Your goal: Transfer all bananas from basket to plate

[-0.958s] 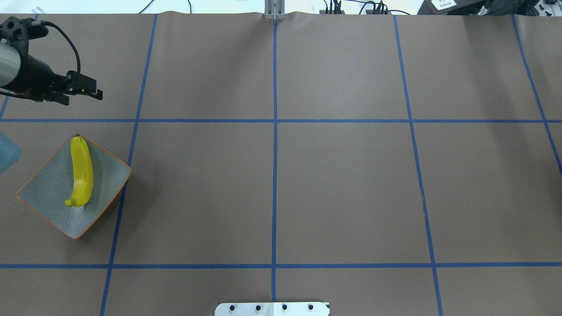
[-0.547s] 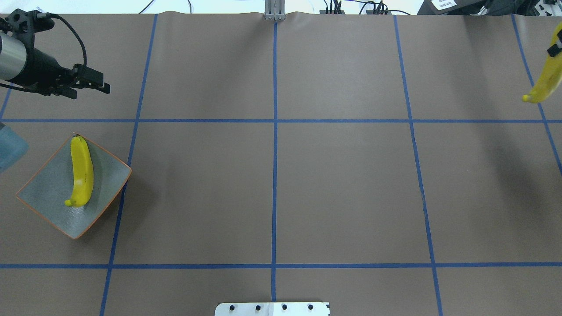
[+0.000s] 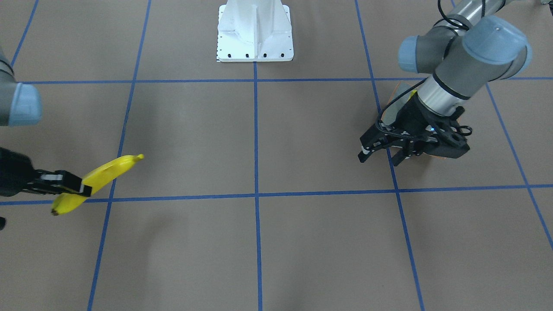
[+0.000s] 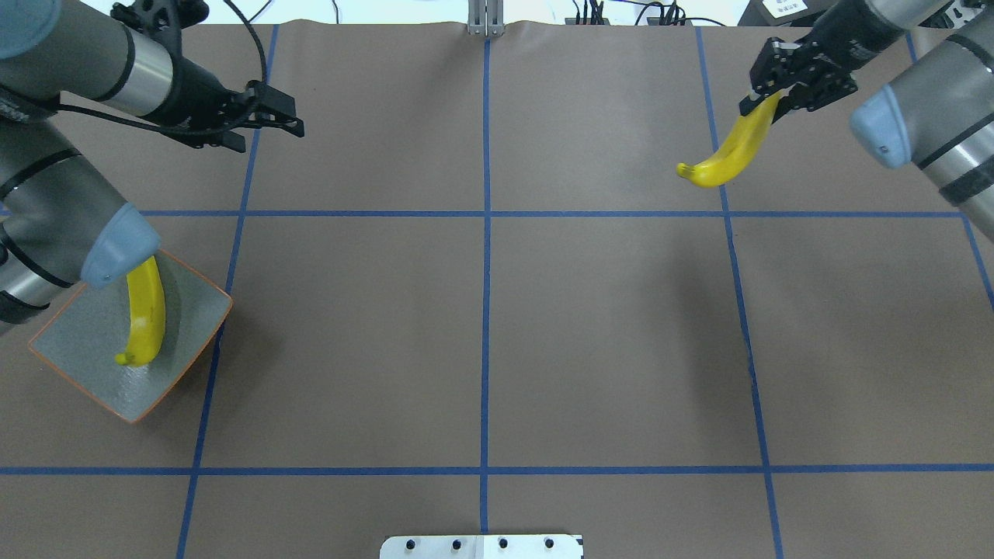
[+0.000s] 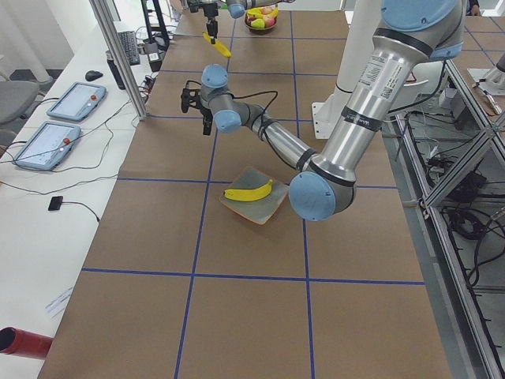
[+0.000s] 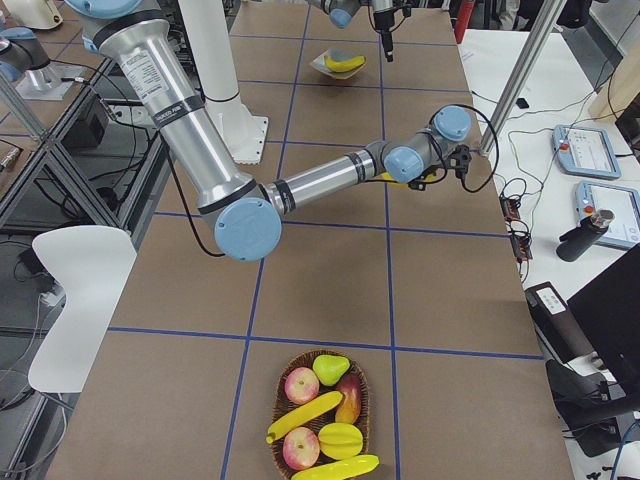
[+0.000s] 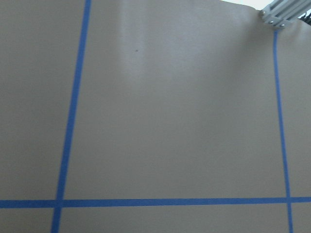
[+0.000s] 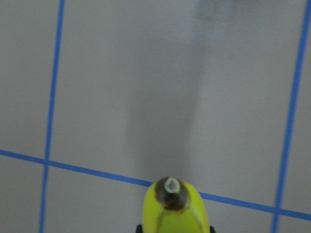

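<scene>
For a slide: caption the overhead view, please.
Right gripper holds a banana above the table; a second banana lies on the plate; left gripper empty.

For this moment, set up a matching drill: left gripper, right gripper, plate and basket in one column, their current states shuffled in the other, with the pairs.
Things:
1. left gripper
2. right gripper
3. plate
4. basket

States:
A. holds two bananas with other fruit
B. shut on a lifted banana
C. open and empty
D. one banana lies in it

Pairs: 1-C, 2-B, 3-D, 4-A
</scene>
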You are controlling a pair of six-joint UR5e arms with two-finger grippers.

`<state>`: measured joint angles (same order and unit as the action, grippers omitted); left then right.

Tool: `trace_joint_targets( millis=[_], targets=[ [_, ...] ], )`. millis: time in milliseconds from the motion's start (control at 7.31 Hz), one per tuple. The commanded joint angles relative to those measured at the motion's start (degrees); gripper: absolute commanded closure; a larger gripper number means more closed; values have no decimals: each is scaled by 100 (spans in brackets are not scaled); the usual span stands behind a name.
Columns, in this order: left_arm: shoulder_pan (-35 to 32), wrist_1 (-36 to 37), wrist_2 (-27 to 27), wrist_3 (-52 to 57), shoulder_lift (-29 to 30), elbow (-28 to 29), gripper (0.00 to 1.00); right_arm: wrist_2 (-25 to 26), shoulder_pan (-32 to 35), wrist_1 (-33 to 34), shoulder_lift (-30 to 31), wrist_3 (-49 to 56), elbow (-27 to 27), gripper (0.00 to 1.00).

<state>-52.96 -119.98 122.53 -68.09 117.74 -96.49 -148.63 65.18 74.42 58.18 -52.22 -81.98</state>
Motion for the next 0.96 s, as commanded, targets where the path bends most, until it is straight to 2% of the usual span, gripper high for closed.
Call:
trace_joint_targets(
  millis=[0,137,821],
  targets=[
    [443,-821,-203,-151,223,69,0,-96,-592,-60,-263,-754,-256,100],
    [601,-1078,-203,-151,275,78,0,-105,-786,-59,-272,-754,-397,100],
    [1164,-1019,-151,-178,917,43,0,254,-1612,-68,-825,-412,-644,100]
  ],
)
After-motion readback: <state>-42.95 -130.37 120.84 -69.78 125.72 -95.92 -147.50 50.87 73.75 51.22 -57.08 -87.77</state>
